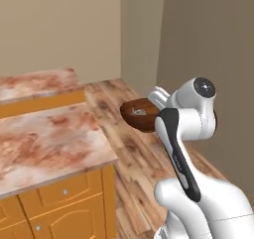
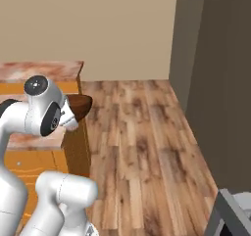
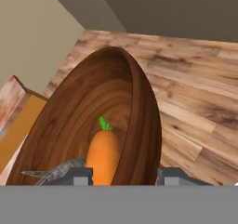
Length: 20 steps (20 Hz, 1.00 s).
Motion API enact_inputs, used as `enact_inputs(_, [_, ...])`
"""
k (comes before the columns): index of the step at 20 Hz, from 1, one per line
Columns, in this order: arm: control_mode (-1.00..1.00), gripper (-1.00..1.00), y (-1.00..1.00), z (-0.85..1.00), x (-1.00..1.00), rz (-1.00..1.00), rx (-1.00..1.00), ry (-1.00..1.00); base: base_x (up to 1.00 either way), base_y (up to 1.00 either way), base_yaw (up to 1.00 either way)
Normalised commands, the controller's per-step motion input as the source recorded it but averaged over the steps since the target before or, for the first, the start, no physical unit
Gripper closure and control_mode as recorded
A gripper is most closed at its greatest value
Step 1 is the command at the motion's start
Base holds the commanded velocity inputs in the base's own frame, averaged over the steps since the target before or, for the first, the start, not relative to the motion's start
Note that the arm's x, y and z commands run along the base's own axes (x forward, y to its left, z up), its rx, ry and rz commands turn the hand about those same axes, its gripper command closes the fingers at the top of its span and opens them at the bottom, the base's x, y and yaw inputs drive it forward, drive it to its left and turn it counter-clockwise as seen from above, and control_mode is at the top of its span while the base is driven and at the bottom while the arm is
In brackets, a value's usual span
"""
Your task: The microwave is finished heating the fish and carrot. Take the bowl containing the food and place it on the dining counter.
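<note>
I hold the bowl [image 3: 88,121] at its near rim, my fingertips [image 3: 81,175] closed either side of its wall (one inside, one outside), so my pincer [image 3: 122,176] is clamped on it. The carrot [image 3: 103,156] lies in the bowl's bottom just ahead of my fingers, with the fish [image 3: 58,172] beside it.

The bowl [image 1: 140,114] hangs in the air over the wood plank floor [image 1: 144,158], off the end of the dining counter [image 1: 47,144], not touching it. Beige walls close the room behind.

From the right base view the bowl [image 2: 81,105] peeks out past my arm, its contents hidden.
</note>
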Motion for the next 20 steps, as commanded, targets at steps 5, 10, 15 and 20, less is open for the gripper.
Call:
enact_inputs(5, [1.0, 1.0, 0.0, 0.0, 0.0, 0.0, 0.0, 0.0, 1.0, -1.0, 0.16])
enact_inputs(10, [1.0, 1.0, 0.0, 0.0, 0.0, 0.0, 0.0, 0.0, 1.0, -1.0, 0.17])
enact_inputs(15, [1.0, 1.0, 0.0, 0.0, 0.0, 0.0, 0.0, 0.0, 1.0, -0.75, 0.21])
enact_inputs(20, [1.0, 1.0, 0.0, 0.0, 0.0, 0.0, 0.0, 0.0, 1.0, -0.28, 0.19])
